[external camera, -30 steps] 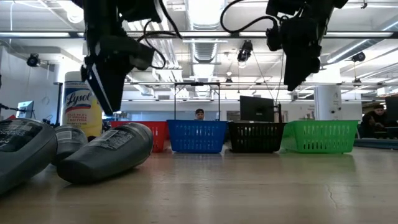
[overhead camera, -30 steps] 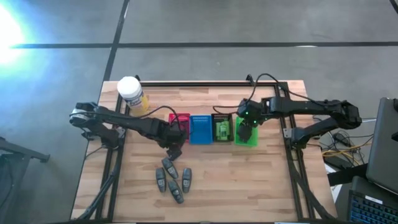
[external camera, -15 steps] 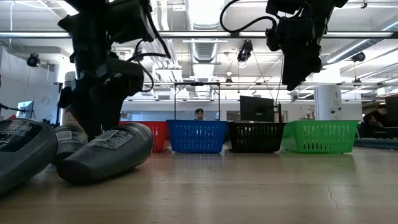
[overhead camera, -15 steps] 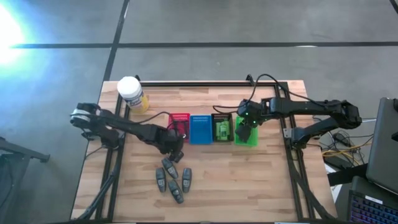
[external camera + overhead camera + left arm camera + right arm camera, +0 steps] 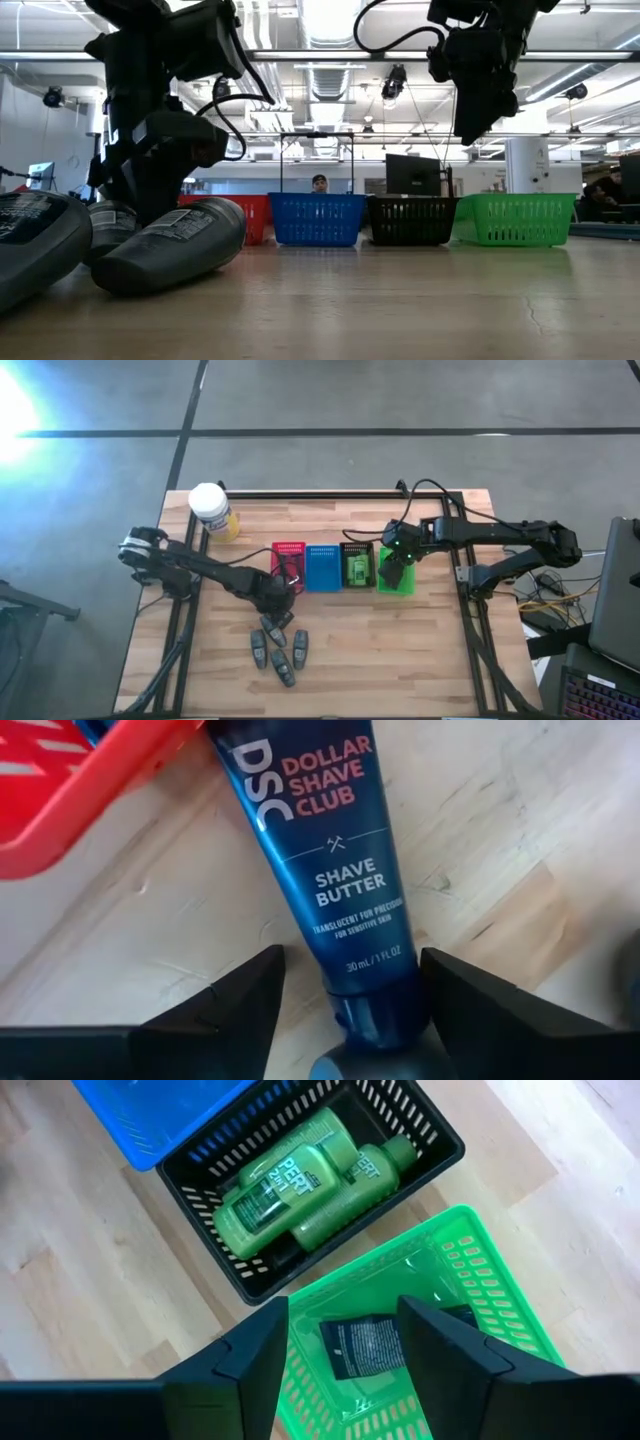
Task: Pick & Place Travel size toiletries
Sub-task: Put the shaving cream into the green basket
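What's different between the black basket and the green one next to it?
The black basket holds three bright green bottles, one lying on top of the other two; the green basket holds a clear packet with a dark label. The right claw hovers open over the green basket, not the black one. Both are slotted plastic baskets, side by side in one row on the wooden table.

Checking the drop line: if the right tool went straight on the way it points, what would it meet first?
Probably the green basket: the right tool points into it, with a clear packet bearing a dark label on its floor. How far down is unclear.
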You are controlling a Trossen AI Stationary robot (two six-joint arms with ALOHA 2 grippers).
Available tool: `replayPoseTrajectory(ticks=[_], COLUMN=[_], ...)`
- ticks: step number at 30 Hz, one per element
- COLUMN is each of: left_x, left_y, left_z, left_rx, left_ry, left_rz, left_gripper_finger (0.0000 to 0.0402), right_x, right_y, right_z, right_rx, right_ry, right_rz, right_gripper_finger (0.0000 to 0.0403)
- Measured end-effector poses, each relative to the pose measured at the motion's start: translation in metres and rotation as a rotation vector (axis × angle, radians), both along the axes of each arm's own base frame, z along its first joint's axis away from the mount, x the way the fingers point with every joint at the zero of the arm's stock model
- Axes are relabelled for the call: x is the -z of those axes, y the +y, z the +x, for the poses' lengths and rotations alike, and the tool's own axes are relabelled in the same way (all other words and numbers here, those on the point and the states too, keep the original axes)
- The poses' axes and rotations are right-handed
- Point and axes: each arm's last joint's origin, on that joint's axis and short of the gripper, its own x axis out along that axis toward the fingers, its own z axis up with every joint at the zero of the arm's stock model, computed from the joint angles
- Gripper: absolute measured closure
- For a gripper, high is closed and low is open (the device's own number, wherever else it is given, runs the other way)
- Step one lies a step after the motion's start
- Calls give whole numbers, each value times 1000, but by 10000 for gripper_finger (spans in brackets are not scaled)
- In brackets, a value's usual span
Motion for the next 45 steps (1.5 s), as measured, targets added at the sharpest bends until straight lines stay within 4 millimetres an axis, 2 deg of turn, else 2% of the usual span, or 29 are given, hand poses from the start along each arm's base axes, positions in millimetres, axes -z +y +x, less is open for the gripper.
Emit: replayPoseTrajectory(ticks=[6, 10, 15, 21, 25, 29, 38, 41, 45], left_x=[1, -7, -41, -81, -91, -105, -113, -115, -116], left_y=[0, -1, -10, -20, -16, -9, 2, 3, 5], left_z=[-2, 0, 4, 14, 29, 45, 67, 69, 70], left_rx=[126, 192, 343, 502, 533, 555, 633, 634, 625], left_ry=[0, -45, -214, -433, -458, -483, -472, -498, -504], left_rz=[38, 51, 126, 329, 527, 666, 791, 808, 812], left_gripper_finger=[230, 274, 274, 274, 274, 274, 274, 274, 274], right_x=[0, -1, -6, -18, -23, -17, -13, -12, -13], right_y=[1, 4, 9, 7, 8, 9, 9, 8, 8], right_z=[0, 2, 10, 27, 36, 40, 50, 52, 55], right_rx=[8, -23, -87, -55, -47, -29, -22, -5, 10], right_ry=[-4, -33, -151, -363, -452, -433, -450, -457, -480], right_rz=[23, 129, 334, 407, 436, 456, 502, 509, 523], right_gripper_finger=[229, 232, 231, 243, 240, 221, 168, 165, 182])
